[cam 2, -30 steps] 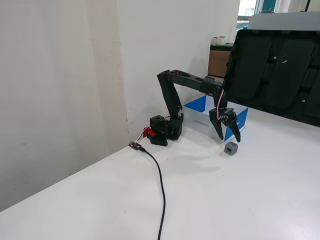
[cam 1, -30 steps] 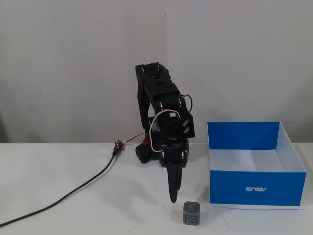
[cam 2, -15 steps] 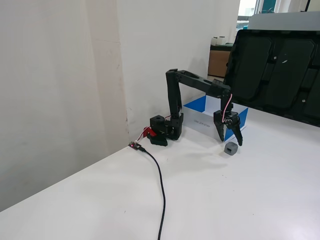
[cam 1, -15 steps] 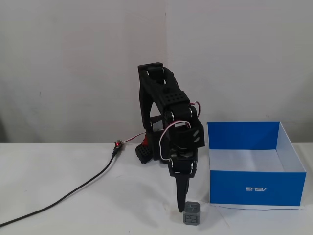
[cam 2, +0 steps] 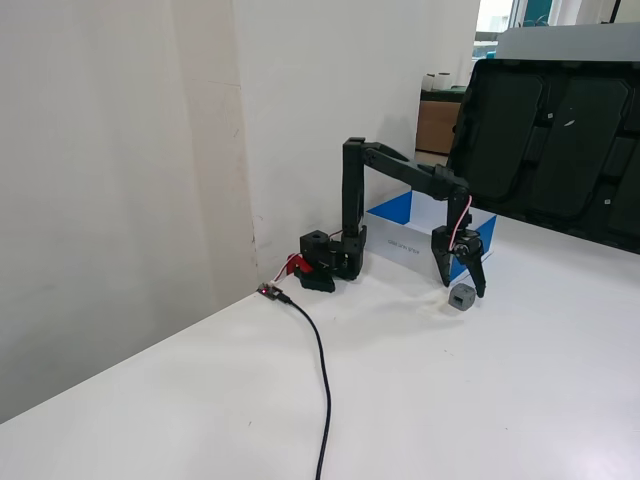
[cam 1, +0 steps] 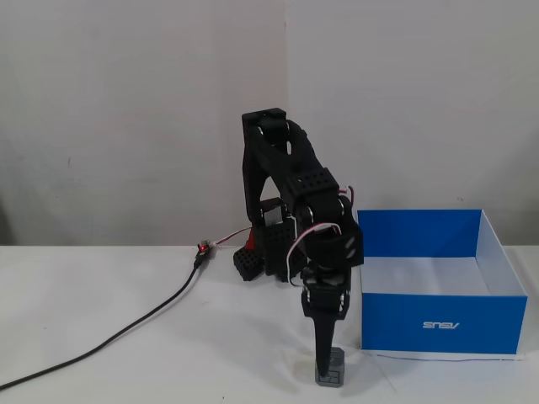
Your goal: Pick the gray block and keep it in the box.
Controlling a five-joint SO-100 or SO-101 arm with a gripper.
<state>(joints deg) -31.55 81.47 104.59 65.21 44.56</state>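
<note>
The gray block (cam 1: pixel 330 374) is a small dark-gray cube resting on the white table near its front edge, just left of the box. In a fixed view it lies between the fingertips (cam 2: pixel 461 297). My gripper (cam 1: pixel 326 358) points straight down over it. In a fixed view the gripper (cam 2: pixel 463 288) is open, its two black fingers spread on either side of the block, apparently without touching it. The box (cam 1: pixel 438 324) is blue and white both outside and inside, open-topped, and nothing shows inside it. It also stands behind the arm in a fixed view (cam 2: pixel 398 210).
The arm's base (cam 2: pixel 332 262) stands by the wall. A black cable (cam 2: pixel 322 370) with a red connector (cam 1: pixel 203 249) runs across the table to the left. A large dark panel (cam 2: pixel 560 140) stands behind the box.
</note>
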